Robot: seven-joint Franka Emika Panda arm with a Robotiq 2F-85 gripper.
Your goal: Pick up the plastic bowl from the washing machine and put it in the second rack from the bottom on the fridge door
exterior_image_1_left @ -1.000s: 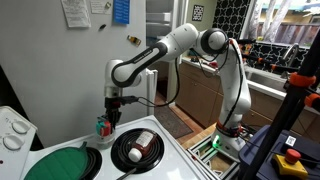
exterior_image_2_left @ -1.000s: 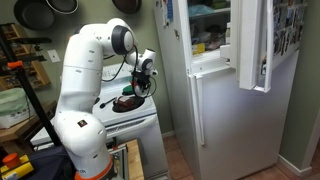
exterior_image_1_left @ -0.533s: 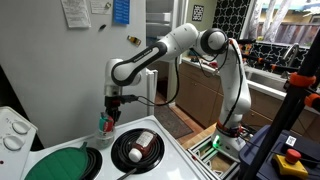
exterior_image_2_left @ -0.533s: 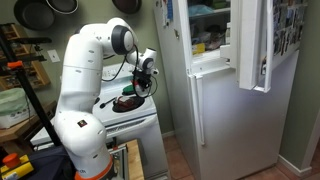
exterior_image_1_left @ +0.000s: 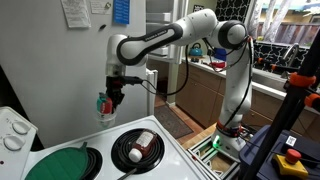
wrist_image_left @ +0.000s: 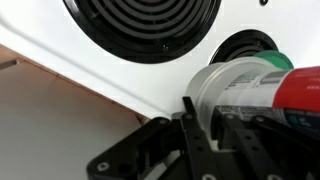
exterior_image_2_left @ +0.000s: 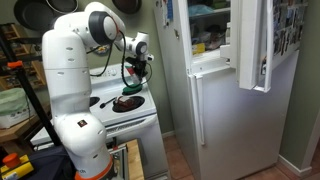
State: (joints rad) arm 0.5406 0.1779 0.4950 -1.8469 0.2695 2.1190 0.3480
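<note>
My gripper (exterior_image_1_left: 109, 97) is shut on the plastic bowl (exterior_image_1_left: 103, 105), a small whitish container with something red and green in it. It hangs well above the washing machine's flat white top (exterior_image_1_left: 178, 152), to the side of the black burner. In an exterior view the gripper (exterior_image_2_left: 136, 66) holds the bowl (exterior_image_2_left: 132, 74) above the washing machine (exterior_image_2_left: 135, 125). In the wrist view the bowl (wrist_image_left: 248, 84) sits between my black fingers (wrist_image_left: 205, 112), with the white top (wrist_image_left: 90, 50) far below. The fridge door (exterior_image_2_left: 274, 44) stands open with its racks facing inward.
A wide black burner (exterior_image_1_left: 137, 148) with an item on it and a flat green disc (exterior_image_1_left: 58, 164) lie on the machine top. Round white knobs (exterior_image_1_left: 14, 131) sit on the slanted panel. The fridge body (exterior_image_2_left: 215, 110) stands beside the machine. Cluttered counters lie behind the arm.
The arm has risen, lifting the plastic bowl from the machine top to well above it. The elbow has swung upward.
</note>
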